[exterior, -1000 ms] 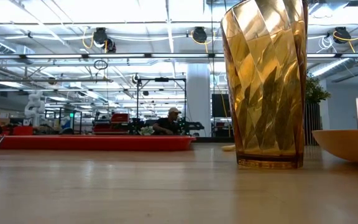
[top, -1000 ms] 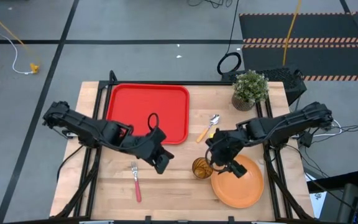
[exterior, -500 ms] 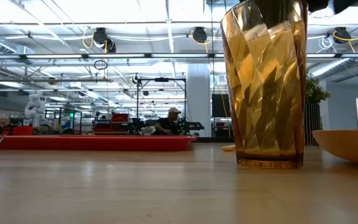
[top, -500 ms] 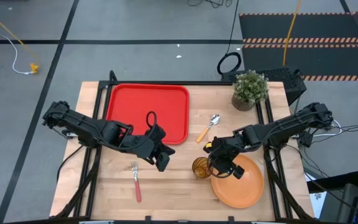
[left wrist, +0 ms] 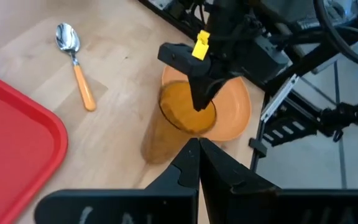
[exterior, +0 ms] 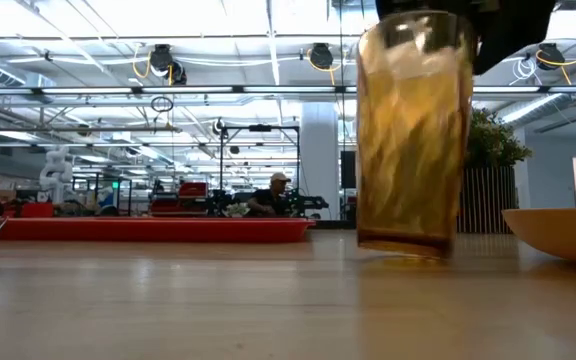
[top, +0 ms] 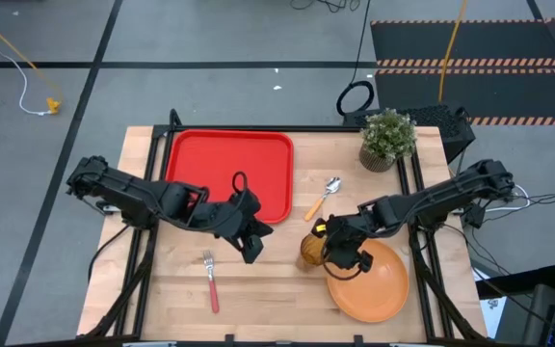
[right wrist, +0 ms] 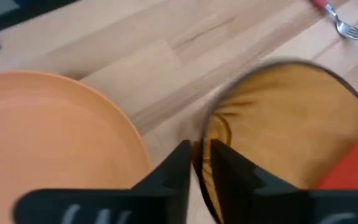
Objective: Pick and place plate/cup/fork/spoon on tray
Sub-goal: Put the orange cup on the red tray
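beside plate (top: 369, 281), right end effector (right wrist: 199, 163) pinches cup (top: 313, 250) rim.

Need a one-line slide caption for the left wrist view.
Right gripper pinches the cup rim beside the plate.

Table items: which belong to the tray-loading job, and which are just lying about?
Job:
tray
cup, rim pinched by right gripper
plate
fork
spoon

Lying about:
potted plant
left gripper, shut, holding nothing
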Robot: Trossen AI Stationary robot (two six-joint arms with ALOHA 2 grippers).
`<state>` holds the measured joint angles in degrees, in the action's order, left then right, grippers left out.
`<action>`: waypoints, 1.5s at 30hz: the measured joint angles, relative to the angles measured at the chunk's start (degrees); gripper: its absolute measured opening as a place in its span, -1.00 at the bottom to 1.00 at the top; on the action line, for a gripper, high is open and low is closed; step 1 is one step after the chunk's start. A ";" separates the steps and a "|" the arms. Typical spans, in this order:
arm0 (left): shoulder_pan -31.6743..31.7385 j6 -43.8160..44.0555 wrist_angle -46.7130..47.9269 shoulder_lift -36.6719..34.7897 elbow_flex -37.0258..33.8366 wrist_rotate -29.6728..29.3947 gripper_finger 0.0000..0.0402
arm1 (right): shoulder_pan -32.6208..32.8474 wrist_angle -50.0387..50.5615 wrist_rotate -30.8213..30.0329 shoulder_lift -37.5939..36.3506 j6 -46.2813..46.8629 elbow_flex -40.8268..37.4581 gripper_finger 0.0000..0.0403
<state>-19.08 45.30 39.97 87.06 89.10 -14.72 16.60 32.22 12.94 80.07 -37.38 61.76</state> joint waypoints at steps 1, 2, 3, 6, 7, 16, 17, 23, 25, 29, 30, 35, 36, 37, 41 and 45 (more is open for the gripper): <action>0.28 -0.59 0.14 -0.01 0.00 0.44 -0.97 | 0.02 0.16 -0.36 0.00 -0.01 0.00 -0.86; 0.63 -1.13 0.19 -0.01 0.00 1.13 -0.97 | 0.02 -0.08 -1.00 0.00 0.07 -0.02 -0.93; 0.97 -1.81 0.13 -0.01 0.00 1.74 -0.97 | 0.00 -0.27 -1.38 0.00 0.13 0.00 -0.96; 2.10 -3.12 0.02 -0.24 0.00 2.74 -0.97 | 0.00 0.02 -3.85 0.02 1.13 1.19 -0.96; 2.49 -3.36 0.03 -0.56 -0.02 3.13 -0.97 | -0.04 0.18 -3.99 0.02 2.18 1.99 -0.96; 7.35 -10.79 -0.63 -4.41 4.09 4.26 -0.94 | -2.59 3.24 -5.27 -0.02 16.02 10.20 -0.99; 7.90 -12.09 -0.45 -4.72 4.96 4.29 -0.91 | -3.12 3.29 -5.24 -0.02 17.45 11.17 -0.99; 12.75 -15.74 1.69 -4.78 12.01 11.33 -0.55 | -6.43 3.67 -3.81 -0.04 24.68 17.56 -0.99; 14.47 -16.15 1.18 -4.79 14.02 15.33 -0.41 | -7.88 2.84 -0.95 -0.04 27.45 19.19 -0.99; 16.97 -19.02 1.47 -4.80 16.77 22.09 -0.18 | -10.54 0.35 4.08 -0.04 32.51 21.33 -0.99; 17.38 -20.31 1.51 -4.80 17.17 23.27 -0.15 | -11.20 -1.08 5.73 -0.04 33.88 21.33 -0.99; 18.78 -26.69 2.17 -4.49 17.73 27.41 -0.09 | -14.83 -7.70 16.42 -0.04 41.94 21.33 -0.99; 18.84 -27.74 2.34 -4.14 17.73 28.04 -0.10 | -15.60 -8.72 18.63 -0.04 43.29 21.33 -0.99; 18.85 -28.85 2.39 -3.78 17.73 28.72 -0.11 | -16.43 -9.58 20.78 -0.04 44.64 21.33 -0.99; 18.83 -32.86 3.21 -2.65 17.74 30.46 -0.14 | -20.08 -13.35 30.55 0.00 51.27 21.33 -0.99; 19.17 -35.23 3.63 -1.50 17.63 32.71 -0.15 | -23.11 -16.53 38.37 0.12 54.64 21.33 -0.99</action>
<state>0.09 10.07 43.60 85.56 106.73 17.99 -6.51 15.69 51.32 80.19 17.26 83.09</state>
